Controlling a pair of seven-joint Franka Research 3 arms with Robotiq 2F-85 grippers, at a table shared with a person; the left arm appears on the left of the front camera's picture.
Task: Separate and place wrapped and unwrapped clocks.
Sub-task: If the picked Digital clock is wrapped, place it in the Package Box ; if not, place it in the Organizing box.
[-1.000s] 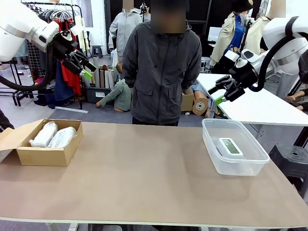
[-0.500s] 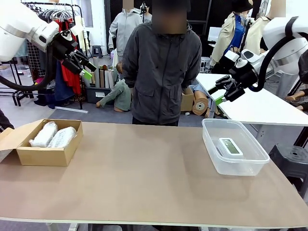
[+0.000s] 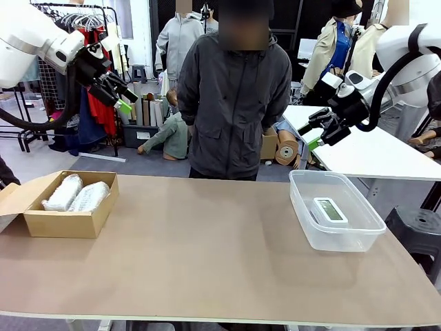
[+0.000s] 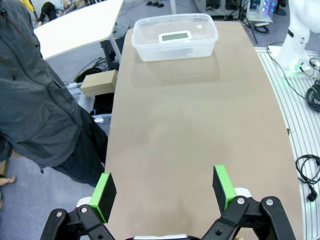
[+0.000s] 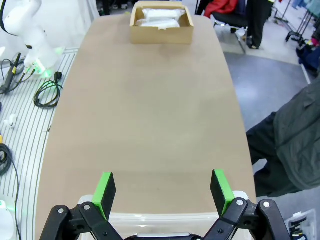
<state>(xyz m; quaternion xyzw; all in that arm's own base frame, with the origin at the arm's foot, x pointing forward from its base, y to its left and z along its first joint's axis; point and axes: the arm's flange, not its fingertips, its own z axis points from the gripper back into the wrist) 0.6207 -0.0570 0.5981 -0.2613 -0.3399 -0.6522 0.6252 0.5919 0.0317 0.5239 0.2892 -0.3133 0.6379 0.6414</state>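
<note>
The two wrapped clocks (image 3: 74,194) lie side by side in the cardboard box (image 3: 63,222) at the left end of the table (image 3: 207,255), and the bare clock (image 3: 330,209) lies in the clear plastic tub (image 3: 335,234) at the right end. The left gripper (image 3: 122,96) and the right gripper (image 3: 311,134) both hang high above the table with their fingers apart and nothing between them. A person in a dark jacket (image 3: 233,96) stands at the far side, in the middle.
</note>
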